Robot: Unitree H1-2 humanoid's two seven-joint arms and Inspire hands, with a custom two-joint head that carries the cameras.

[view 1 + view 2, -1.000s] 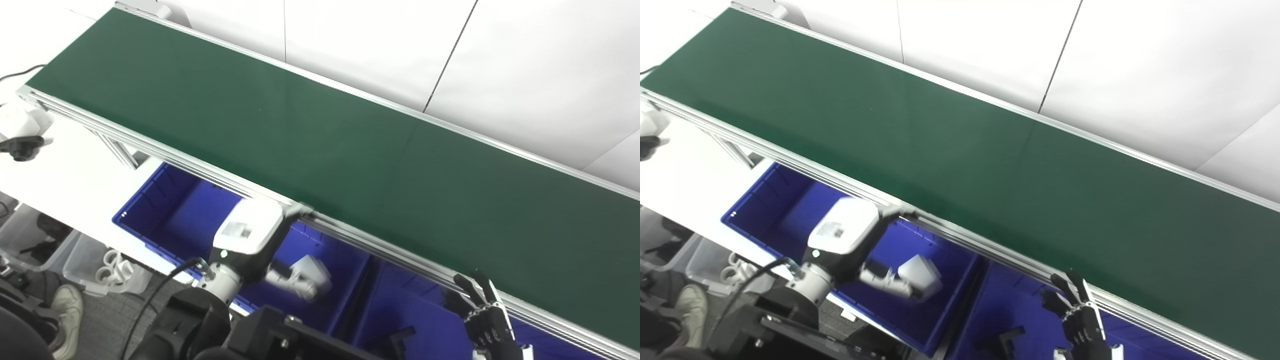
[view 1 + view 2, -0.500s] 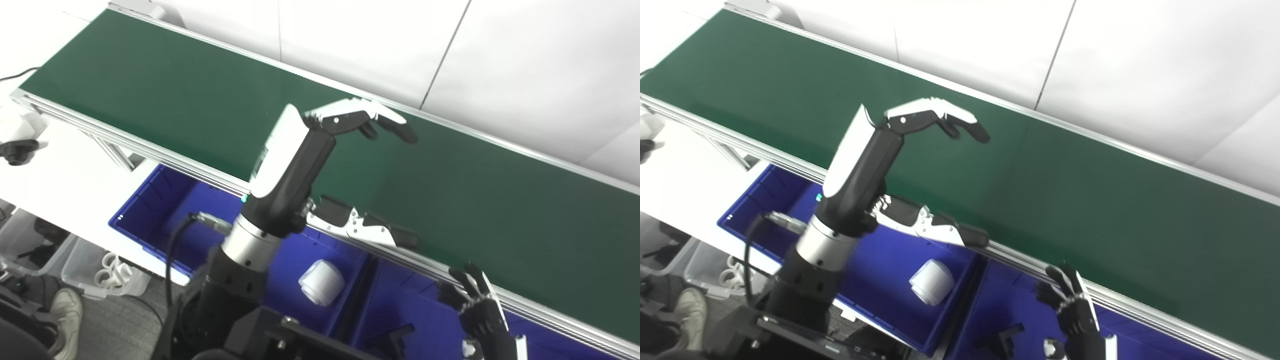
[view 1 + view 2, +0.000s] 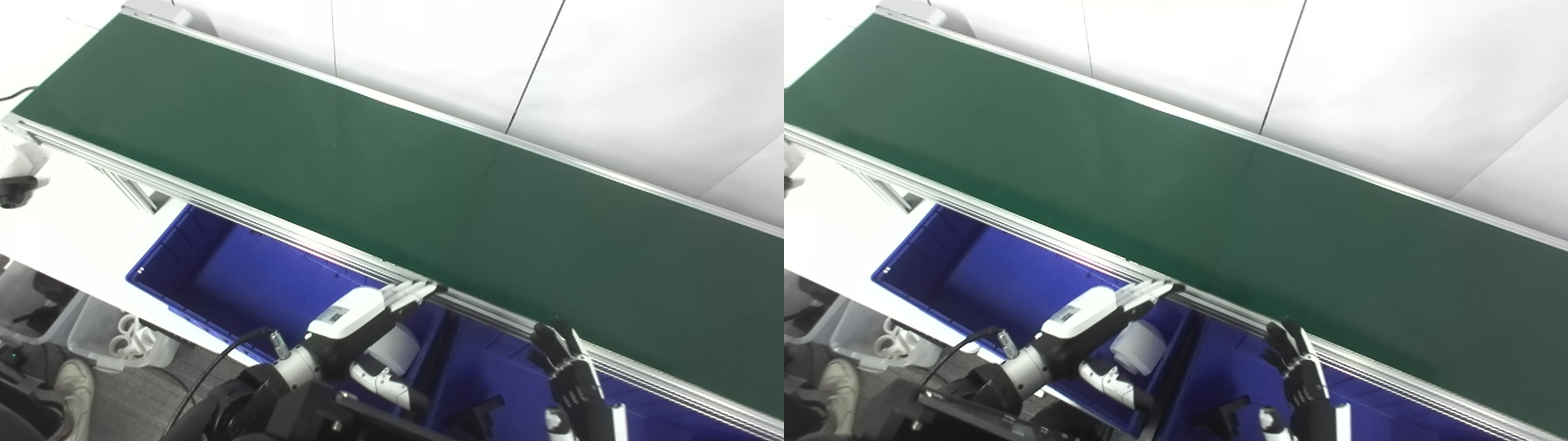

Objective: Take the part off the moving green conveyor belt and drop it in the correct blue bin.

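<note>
Left hand (image 3: 361, 309) spread and empty, fingertips (image 3: 422, 288) at belt (image 3: 343, 153) edge, white part (image 3: 395, 349) just beneath in bin (image 3: 184, 245); right hand (image 3: 566, 373) likewise spread, idle, apparently awaiting further parts.

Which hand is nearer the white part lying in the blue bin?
Left. The left hand is open right above the white part in the left bin; the right hand hovers open over the neighbouring bin.

The conveyor belt (image 3: 392, 177) runs from ten o'clock to four o'clock across the view. Two bins sit below its near rail: the left bin (image 3: 202, 269) at seven o'clock, the right bin (image 3: 490, 373) at five o'clock. The part (image 3: 395, 348) lies in the left bin, beside the wall between the bins.
</note>
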